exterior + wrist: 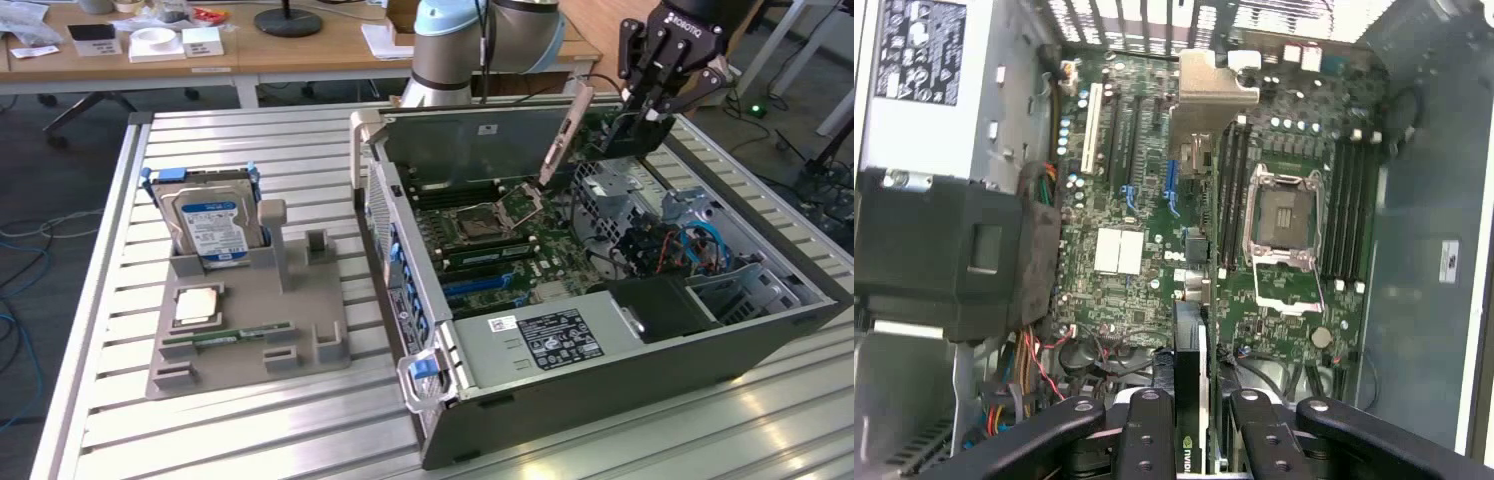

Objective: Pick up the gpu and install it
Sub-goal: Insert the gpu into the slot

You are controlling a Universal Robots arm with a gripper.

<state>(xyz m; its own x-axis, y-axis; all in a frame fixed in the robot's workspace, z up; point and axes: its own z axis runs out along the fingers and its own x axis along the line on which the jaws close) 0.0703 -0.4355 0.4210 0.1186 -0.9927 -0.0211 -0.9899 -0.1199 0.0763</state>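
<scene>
You've got the gripper (pixel 638 122) closed on the gpu (pixel 594 132). In the wrist view the fingers (pixel 1154 410) pinch the card's two flat faces, w/ its thin dark edge running out between them. The card sits in the upper part of the exterior view, toward the exterior view's right, above the open case (pixel 601 350) and clear of the mobo (pixel 494 240). It isn't seated.

Probably it's held on edge so the connector side faces the board and can go straight down. The metal bracket (pixel 1219 85) is at the end away from the fingers, prob. so it meets the case's rear wall. The card runs approx. parallel to the expansion slots (pixel 1129 130).

Arm pose: wrist points steeply down into the case, w/ the card slightly tilted. The arm's base (pixel 467 40) stands behind the case.

The hard drive (pixel 214 225) stands in the grey rack (pixel 254 330), well apart at the exterior view's left.
</scene>
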